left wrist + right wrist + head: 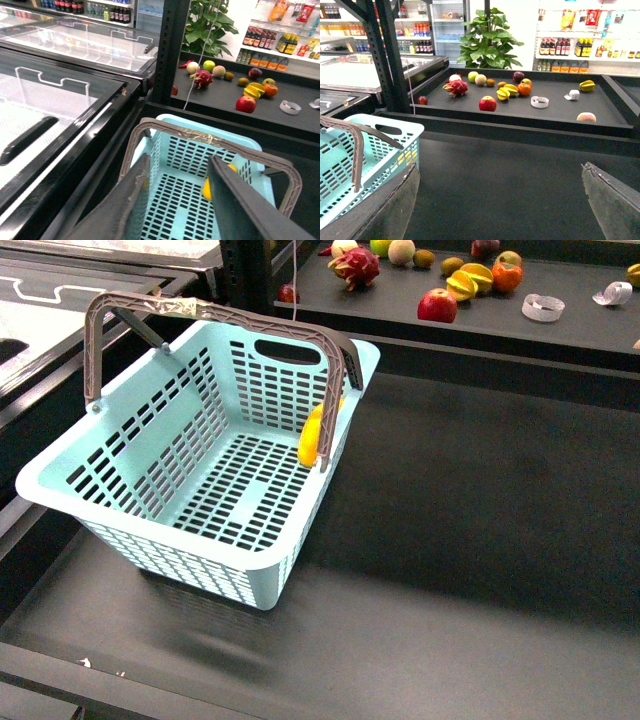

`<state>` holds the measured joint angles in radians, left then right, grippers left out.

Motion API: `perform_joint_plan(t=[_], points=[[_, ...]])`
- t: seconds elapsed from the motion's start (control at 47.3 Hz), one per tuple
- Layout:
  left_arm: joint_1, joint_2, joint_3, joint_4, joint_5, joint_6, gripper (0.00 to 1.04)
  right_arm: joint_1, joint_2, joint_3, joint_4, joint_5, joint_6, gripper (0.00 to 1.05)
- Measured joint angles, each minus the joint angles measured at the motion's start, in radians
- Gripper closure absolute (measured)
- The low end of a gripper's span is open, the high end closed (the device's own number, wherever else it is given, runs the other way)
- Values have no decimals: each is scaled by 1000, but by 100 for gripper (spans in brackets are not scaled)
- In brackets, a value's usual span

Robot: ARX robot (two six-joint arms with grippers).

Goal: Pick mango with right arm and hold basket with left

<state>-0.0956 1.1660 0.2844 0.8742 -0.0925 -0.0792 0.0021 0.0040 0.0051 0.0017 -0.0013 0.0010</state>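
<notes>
At the left of the dark tabletop you have the pale blue basket, sitting askew with one corner pointing toward the near edge. Its two grey-brown handles stand raised together over the far end, with tape wrapped around their top bar.

Left gripper: you see it only in its own wrist view, above the basket and behind the raised handles. Its jaws stand apart, one finger on each side of the slotted floor, and they clasp nothing. The handles sit just ahead of the fingertips, not between them.

The mango lies inside the basket, leaning upright against the wall that faces the open middle of the tabletop, just behind the handle's upright. Through the slots of that wall you can see its yellow skin from the right wrist view too.

Right gripper: it hangs over bare tabletop beside the basket, jaws spread wide and empty, well apart from the mango.

Past the far edge, a raised shelf carries loose fruit, among them a red apple and a dragon fruit.
</notes>
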Motion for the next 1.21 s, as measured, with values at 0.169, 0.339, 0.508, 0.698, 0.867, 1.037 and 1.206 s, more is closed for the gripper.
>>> perform_joint_plan(t=[0.169,0.339,0.508,0.698,0.867,1.037,1.206], points=[[63,-142,-113,-30,81,58,100,0,0,0,0,0,0,8],[93,-262,-175,-90,90,62,101,0,0,0,0,0,0,8],[93,-377,-242,-121,92,68,101,0,0,0,0,0,0,8],[93,-487,-264,-215,92,70,101,0,0,0,0,0,0,8],[93,-607,-264,-321,92,71,101,0,0,0,0,0,0,8],[93,-734,-264,-442,92,71,101,0,0,0,0,0,0,8],[93,-821,-264,-526,92,71,101,0,0,0,0,0,0,8]])
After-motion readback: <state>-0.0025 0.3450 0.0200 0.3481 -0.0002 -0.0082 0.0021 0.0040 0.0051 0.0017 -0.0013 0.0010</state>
